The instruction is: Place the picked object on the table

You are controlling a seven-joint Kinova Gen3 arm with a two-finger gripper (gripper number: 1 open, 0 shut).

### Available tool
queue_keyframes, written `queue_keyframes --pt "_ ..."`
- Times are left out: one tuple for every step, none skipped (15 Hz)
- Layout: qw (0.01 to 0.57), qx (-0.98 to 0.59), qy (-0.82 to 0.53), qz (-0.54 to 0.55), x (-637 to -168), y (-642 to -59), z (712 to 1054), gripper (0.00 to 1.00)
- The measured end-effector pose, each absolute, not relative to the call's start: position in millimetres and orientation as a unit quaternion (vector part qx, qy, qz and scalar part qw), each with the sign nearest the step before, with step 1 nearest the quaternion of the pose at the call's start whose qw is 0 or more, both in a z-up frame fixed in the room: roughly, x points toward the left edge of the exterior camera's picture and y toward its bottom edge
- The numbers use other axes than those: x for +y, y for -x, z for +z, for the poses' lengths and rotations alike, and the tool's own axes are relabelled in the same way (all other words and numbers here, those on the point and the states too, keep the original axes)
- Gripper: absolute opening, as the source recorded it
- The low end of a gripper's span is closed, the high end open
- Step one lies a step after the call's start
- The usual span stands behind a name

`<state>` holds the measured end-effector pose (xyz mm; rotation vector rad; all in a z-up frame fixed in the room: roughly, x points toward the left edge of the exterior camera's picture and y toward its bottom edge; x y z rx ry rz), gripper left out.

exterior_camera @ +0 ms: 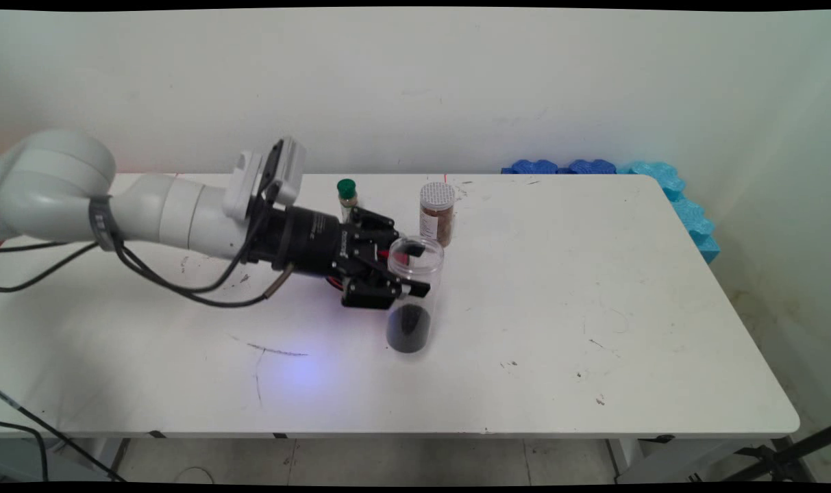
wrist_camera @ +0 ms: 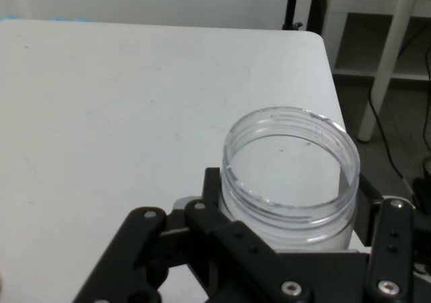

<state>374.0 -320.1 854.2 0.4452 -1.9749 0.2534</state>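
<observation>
Jaws clamped around the clear lidless jar (exterior_camera: 415,274) upright over the white table (exterior_camera: 559,308).

**Open jar between my fingers**

My gripper (wrist_camera: 289,215) rises from the bottom edge, its black linkage spread wide. Between the fingers (wrist_camera: 211,192) stands a clear jar (wrist_camera: 289,182), upright and lidless, its threaded rim facing up. One finger sits against the jar's left wall, the other against its right; both look to be touching the plastic. Through the mouth I see only pale, clear wall. The jar is held over the middle of the white table (wrist_camera: 121,114). Past the edge I see a white furniture leg (wrist_camera: 390,60) and dark cables on the floor.
</observation>
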Motion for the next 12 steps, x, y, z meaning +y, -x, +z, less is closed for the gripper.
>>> queue_keyframes --pt "0.523 -0.826 -0.182 0.105 -318.2 -373.4 849.3 0.0" --pt "0.524 -0.827 -0.177 0.104 -316.3 -372.8 844.7 0.0" --pt "0.524 -0.827 -0.174 0.104 -314.7 -372.4 841.1 0.0" --pt "0.524 -0.828 -0.172 0.104 -313.7 -372.1 838.8 0.0" --pt "0.524 -0.828 -0.168 0.103 -312.3 -371.7 835.1 0.0" --pt "0.524 -0.829 -0.166 0.103 -311.2 -371.4 832.2 0.0" --pt "0.525 -0.829 -0.163 0.103 -310.1 -371.3 829.0 0.0" --pt "0.525 -0.83 -0.161 0.103 -309.6 -371.1 826.4 0.0" --pt "0.524 -0.83 -0.16 0.103 -309.2 -371.1 824.8 0.0" --pt "0.524 -0.83 -0.159 0.104 -308.9 -371.2 822.5 0.0" --pt "0.524 -0.83 -0.158 0.104 -308.8 -371.4 819.9 0.0" --pt "0.524 -0.83 -0.158 0.105 -308.9 -371.7 817.4 0.0"
